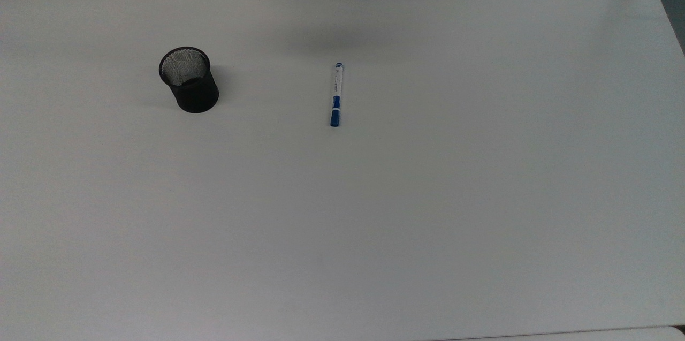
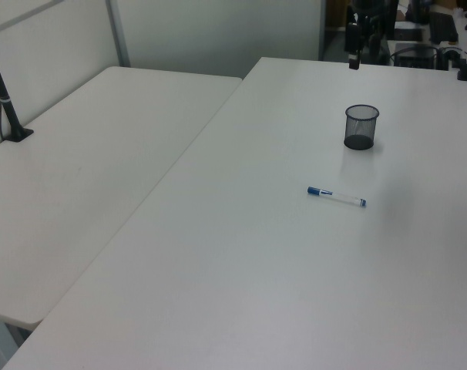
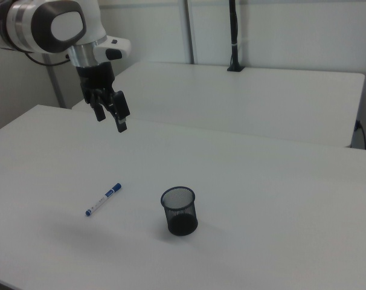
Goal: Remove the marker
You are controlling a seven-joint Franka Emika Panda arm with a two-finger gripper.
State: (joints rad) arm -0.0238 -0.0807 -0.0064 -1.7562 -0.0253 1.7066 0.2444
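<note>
The white worktop (image 1: 428, 196) carries an upright black mesh cup (image 1: 188, 80). High above the worktop hangs the pincer (image 3: 110, 115), fingers apart and empty. The marker (image 1: 336, 94) lies flat on the worktop, well apart from the cup.

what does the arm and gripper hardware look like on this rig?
White glossy rounded arm casing with a large dark grey oval joint cover, then a silvery ring at the wrist. Below it, a black two-finger gripper with slim, angular black fingers. No markings legible.
</note>
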